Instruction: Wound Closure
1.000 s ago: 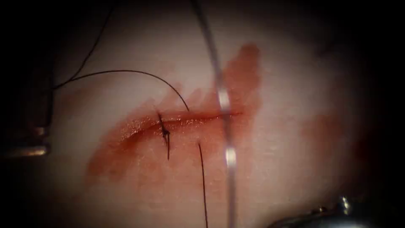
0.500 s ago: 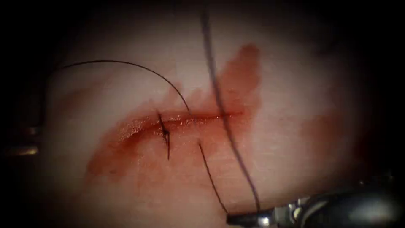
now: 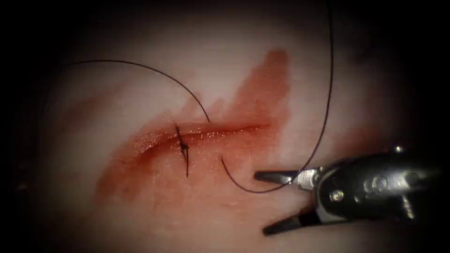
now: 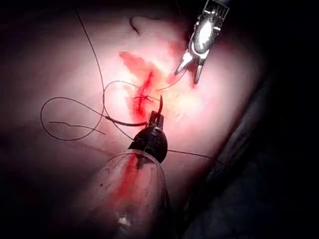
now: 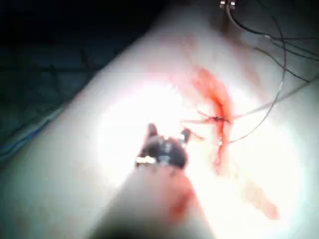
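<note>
In the endoscope view, the cut (image 3: 206,131) runs left to right across the tissue (image 3: 140,47), with red fluid (image 3: 267,79) spread around it. One knotted stitch (image 3: 183,147) crosses the cut left of its middle, so that part looks done. Just right of it the thread (image 3: 328,93) spans the cut a second time. It meets the tissue on the far side, reappears on the near side and lies slack with no knot. From there to its right end the cut carries no stitch, so I judge the job under halfway. The right tool (image 3: 260,204) sits near and right of the cut. Its fingers (image 3: 276,177) are spread wide and grip nothing, and the thread merely runs past the base of the upper one.

In the left wrist view, the left tool (image 4: 155,117) hangs well off the cut's left end. Its fingers seem clamped on what I take for the needle (image 4: 124,122), near one end, with the curve lying free above the tissue and not in it. Loose thread (image 4: 55,102) loops beyond it. The right tool (image 4: 192,62) stands agape on the other side of the cut.

In the right wrist view, the right tool (image 5: 168,132) is parted and empty, near the cut (image 5: 219,104).
</note>
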Tool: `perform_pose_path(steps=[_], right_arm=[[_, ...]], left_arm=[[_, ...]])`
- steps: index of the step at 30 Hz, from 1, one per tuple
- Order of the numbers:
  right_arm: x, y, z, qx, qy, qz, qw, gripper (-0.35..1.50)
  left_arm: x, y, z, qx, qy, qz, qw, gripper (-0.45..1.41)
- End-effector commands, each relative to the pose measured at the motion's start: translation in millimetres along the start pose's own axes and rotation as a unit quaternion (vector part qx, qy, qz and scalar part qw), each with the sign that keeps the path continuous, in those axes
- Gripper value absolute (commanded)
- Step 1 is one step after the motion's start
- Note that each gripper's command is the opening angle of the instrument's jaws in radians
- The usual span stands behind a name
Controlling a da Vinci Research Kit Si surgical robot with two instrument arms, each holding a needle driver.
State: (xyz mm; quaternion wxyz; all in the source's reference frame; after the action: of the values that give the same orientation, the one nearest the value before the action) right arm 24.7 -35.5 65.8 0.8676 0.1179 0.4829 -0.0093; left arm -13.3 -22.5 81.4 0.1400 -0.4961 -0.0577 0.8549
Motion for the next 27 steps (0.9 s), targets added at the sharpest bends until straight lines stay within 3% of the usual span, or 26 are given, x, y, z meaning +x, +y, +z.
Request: perform_pose_path(steps=[1, 4, 10, 18, 19, 20, 21, 22, 27], right_arm=[[-0.6, 0.1, 1.6, -0.002, -0.001, -0.001, 1.000, 1.31], [-1.0, 0.7, 2.6, -0.007, -0.001, -0.001, 1.000, 1.26], [-1.6, 1.8, 4.0, -0.016, 0.004, 0.000, 1.000, 0.91], [-1.2, 2.3, 5.2, -0.026, 0.018, 0.018, 0.999, 0.78], [-1.1, 2.3, 5.4, -0.027, 0.020, 0.024, 0.999, 0.47], [-1.1, 2.3, 5.4, -0.027, 0.020, 0.024, 0.999, 0.47], [-1.2, 2.3, 5.4, -0.027, 0.020, 0.024, 0.999, 0.31], [-1.3, 2.1, 5.1, -0.017, 0.025, 0.028, 0.999, -0.35], [-1.7, 1.8, 4.3, -0.004, 0.007, 0.041, 0.999, -0.35]], left_arm=[[-0.6, 0.6, 0.7, -0.001, 0.000, -0.003, 1.000, -0.45], [-1.1, 1.2, 0.8, 0.003, -0.001, -0.001, 1.000, -0.45], [-1.4, 2.3, 1.8, 0.009, -0.002, -0.006, 1.000, -0.45], [-1.0, 2.3, 2.6, 0.011, -0.001, -0.008, 1.000, -0.45], [-1.0, 2.3, 2.8, 0.014, 0.003, -0.008, 1.000, -0.45], [-1.0, 2.3, 2.8, 0.014, 0.003, -0.008, 1.000, -0.45], [-1.0, 2.3, 2.9, 0.015, 0.004, -0.008, 1.000, -0.45], [-1.1, 2.4, 3.1, 0.016, 0.004, -0.008, 1.000, -0.45], [-1.3, 2.5, 3.4, 0.017, 0.004, -0.007, 1.000, -0.45]])
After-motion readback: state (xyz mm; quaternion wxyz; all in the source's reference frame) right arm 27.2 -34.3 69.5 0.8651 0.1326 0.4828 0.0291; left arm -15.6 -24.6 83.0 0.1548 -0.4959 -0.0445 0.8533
